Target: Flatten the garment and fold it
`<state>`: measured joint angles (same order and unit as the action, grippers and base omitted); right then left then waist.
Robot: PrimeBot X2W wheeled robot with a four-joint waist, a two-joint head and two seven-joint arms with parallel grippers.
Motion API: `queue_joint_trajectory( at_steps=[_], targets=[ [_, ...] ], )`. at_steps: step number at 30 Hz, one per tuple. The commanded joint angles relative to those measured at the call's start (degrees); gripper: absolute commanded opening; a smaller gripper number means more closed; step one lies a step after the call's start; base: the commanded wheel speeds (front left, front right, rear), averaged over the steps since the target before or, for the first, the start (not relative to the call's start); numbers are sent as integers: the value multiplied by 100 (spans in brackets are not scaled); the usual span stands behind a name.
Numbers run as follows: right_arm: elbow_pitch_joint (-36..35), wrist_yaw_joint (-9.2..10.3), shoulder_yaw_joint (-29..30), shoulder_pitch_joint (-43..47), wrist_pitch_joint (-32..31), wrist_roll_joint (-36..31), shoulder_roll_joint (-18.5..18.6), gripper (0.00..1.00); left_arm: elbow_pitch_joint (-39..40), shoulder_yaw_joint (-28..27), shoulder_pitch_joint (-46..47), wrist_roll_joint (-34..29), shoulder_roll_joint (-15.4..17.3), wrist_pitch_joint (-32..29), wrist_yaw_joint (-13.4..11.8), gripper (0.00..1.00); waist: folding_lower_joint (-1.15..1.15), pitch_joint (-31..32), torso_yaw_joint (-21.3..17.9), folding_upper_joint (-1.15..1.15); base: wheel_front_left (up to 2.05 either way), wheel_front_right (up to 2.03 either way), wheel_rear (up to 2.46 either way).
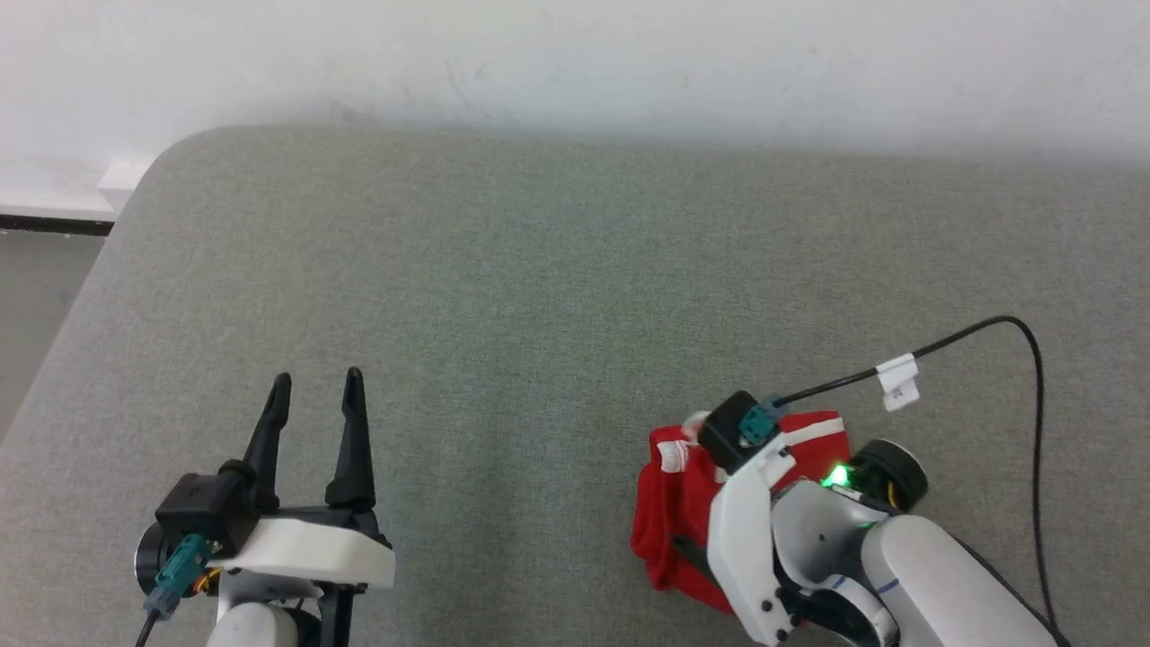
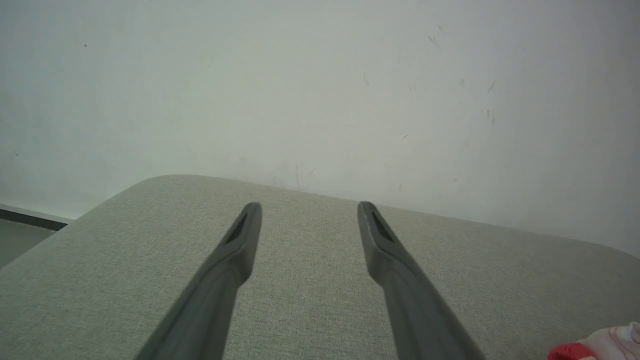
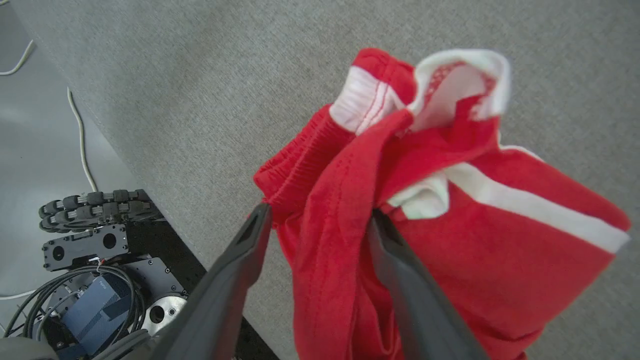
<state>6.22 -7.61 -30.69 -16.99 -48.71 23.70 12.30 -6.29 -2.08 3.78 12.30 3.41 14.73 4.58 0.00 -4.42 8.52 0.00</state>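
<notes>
Bunched bright red soft cloth shorts (image 3: 450,235) lie at the near right of the grey fabric surface (image 1: 539,270), one fold loose between the right gripper (image 3: 317,220)'s wide-apart jaws, left gripper (image 1: 314,382) spread and empty; light and floppy, best pinched at the white-trimmed edge (image 3: 362,102).

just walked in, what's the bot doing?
The right gripper is down on the red shorts, which lie bunched near the front right of the grey table. Its jaws stand apart with a fold of cloth between the fingers, so nothing is pinched. The left gripper is open over bare table, well apart from the shorts. The shorts are crumpled: not yet flattened or folded.
</notes>
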Motion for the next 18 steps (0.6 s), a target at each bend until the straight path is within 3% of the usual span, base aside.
queue_joint_trajectory(
  at_steps=[1,10,18],
  targets=[
    [-54,12,-51,-96,36,-1,-47,100,-21,-14,-24,-68,-23,27,44,100,0,26,-33,0,0,0,0],
    [-723,12,-48,-195,244,276,-339,100,8,-51,-48,-80,-31,27,35,100,0,69,-302,0,0,0,0],
    [-888,12,1328,136,327,-626,-105,100,15,-24,-10,-97,-36,27,51,100,0,86,-460,0,0,0,0]
  ],
)
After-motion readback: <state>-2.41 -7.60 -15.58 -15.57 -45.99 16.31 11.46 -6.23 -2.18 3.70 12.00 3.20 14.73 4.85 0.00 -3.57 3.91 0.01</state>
